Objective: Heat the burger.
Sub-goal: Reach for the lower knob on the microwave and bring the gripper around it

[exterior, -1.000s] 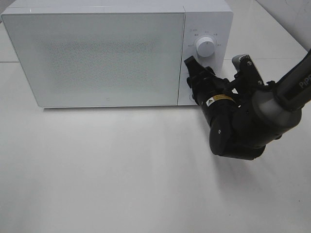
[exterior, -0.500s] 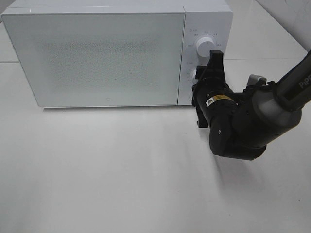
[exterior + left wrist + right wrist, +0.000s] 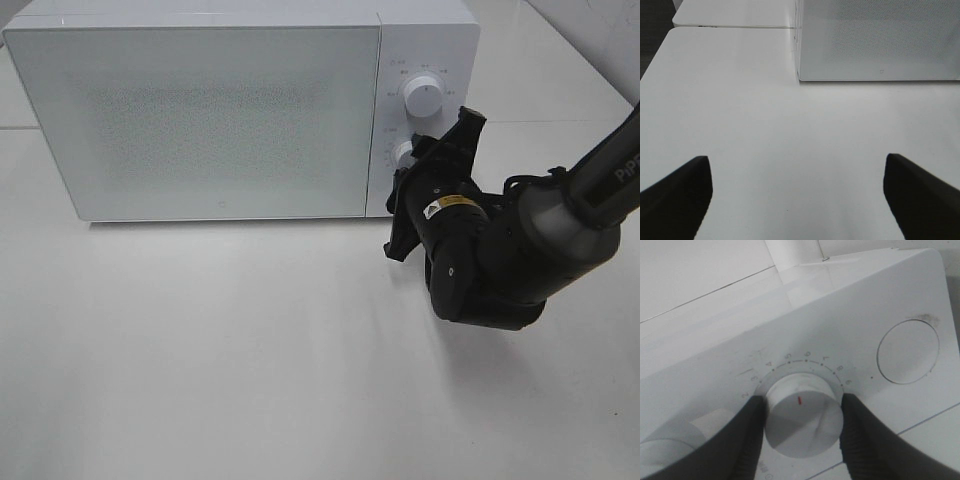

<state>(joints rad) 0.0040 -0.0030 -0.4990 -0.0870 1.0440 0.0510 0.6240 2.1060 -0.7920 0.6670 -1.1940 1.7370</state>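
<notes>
Here, your right end effector (image 3: 802,402) clasps the lower dial (image 3: 801,416) of the microwave (image 3: 430,40), one finger pressed to each side. A red tick shows on the dial face, and the fingers cover part of the printed scale. In the high view the arm hides the panel below that dial. Your left end effector (image 3: 796,167) hangs released above the worktop (image 3: 740,100), only its fingertips in frame. The burger appears in no view; the shut, speckled door (image 3: 200,120) reveals nothing behind it.

The thick black right arm (image 3: 530,245) reaches in from the right of the frame, wrist tilted. Its black right gripper (image 3: 801,430) pinches a round white knob (image 3: 402,152). The black left gripper (image 3: 797,200) is spread wide apart.
</notes>
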